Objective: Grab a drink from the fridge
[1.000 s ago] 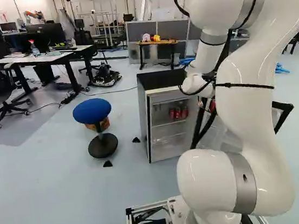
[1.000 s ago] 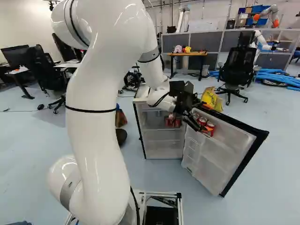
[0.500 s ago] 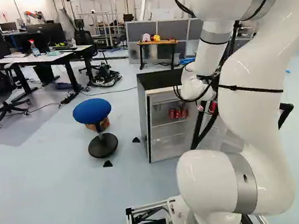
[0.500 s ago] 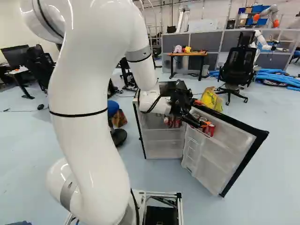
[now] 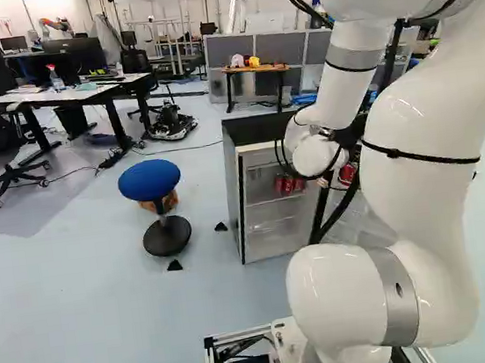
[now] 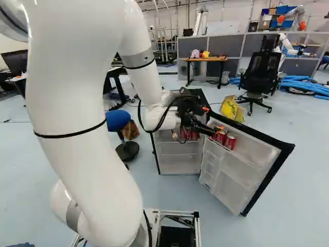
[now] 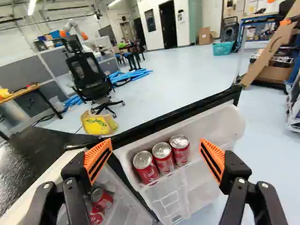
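- Beside one finger of the gripper (image 6: 212, 120) lies the black top of the mini fridge (image 7: 40, 150).
- Beyond that same finger, well apart from it, stands a black office chair (image 7: 89, 77), with a yellow bag (image 7: 96, 123) on the floor nearer the gripper.
- Below that finger, inside the mini fridge, are red drink cans (image 7: 101, 198).
- The gripper's fingers stand wide apart, with nothing clamped between their orange pads (image 7: 98, 159).
- Ahead of the gap between them, three red soda cans (image 7: 163, 158) stand in a row in the upper shelf of the open fridge door (image 7: 199, 126).
- Far past the other finger is a teal basket (image 7: 223, 49).
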You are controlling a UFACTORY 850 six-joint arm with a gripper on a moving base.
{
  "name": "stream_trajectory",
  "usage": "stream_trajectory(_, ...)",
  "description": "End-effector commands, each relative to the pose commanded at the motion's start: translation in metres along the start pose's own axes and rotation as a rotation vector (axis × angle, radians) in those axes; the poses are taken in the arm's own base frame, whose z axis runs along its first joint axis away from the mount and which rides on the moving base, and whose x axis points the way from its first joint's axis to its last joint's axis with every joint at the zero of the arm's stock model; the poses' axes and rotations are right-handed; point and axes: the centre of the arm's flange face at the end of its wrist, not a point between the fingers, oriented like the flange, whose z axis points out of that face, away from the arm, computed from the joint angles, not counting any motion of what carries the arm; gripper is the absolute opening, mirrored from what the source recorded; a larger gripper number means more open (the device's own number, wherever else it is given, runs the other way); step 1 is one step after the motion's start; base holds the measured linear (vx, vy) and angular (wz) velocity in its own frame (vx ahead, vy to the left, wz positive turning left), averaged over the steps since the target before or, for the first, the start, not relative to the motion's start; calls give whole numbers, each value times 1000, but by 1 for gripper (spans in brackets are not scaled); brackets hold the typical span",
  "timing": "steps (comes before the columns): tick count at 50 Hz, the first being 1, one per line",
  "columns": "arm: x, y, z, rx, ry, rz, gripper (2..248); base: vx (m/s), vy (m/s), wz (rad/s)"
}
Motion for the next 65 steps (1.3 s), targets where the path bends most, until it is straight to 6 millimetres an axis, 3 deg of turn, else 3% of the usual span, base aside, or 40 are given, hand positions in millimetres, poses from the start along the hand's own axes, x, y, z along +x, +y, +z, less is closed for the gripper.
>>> stream_trajectory(35,-12,15,-74,390,-32,-183,247,0,0,0)
stream_trajectory(65,-45,-1,-81,662,-105,-349,247,0,0,0)
